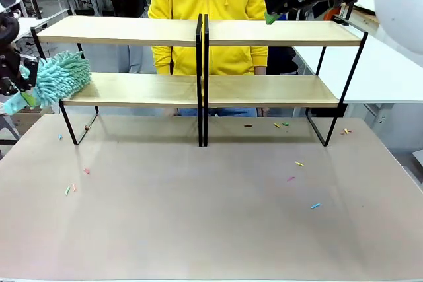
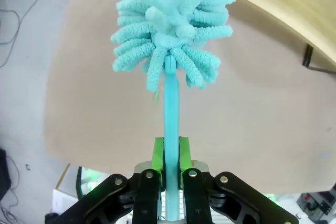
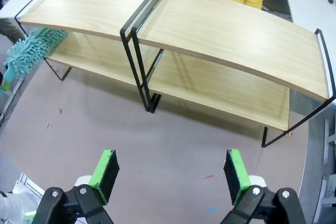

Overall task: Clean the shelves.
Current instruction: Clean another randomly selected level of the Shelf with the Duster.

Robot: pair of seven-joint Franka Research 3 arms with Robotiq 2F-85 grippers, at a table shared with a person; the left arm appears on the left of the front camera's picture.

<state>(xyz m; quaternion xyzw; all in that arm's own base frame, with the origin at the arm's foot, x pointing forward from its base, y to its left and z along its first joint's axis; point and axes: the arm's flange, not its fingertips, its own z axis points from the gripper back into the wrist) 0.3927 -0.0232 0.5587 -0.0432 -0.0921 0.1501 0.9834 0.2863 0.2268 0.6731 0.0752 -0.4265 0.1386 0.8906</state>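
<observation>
The shelves (image 1: 201, 90) are two matching two-tier racks with light wooden boards and black frames, standing side by side across the far half of the table. A teal fluffy duster (image 1: 61, 77) has its head at the left end of the lower left board. My left gripper (image 1: 18, 84) is at the far left edge. In the left wrist view the left gripper (image 2: 171, 163) is shut on the duster's thin handle, and the duster head (image 2: 173, 24) points past a shelf board (image 2: 299, 9). My right gripper (image 3: 171, 174) hangs open high above the shelves (image 3: 220, 32), over the right rack's top board (image 1: 284, 33).
A person in a yellow hoodie (image 1: 208, 4) stands right behind the shelves. Small coloured scraps (image 1: 299, 164) lie scattered on the brown tabletop (image 1: 198, 216), some under the racks. A white table (image 1: 390, 70) adjoins on the right.
</observation>
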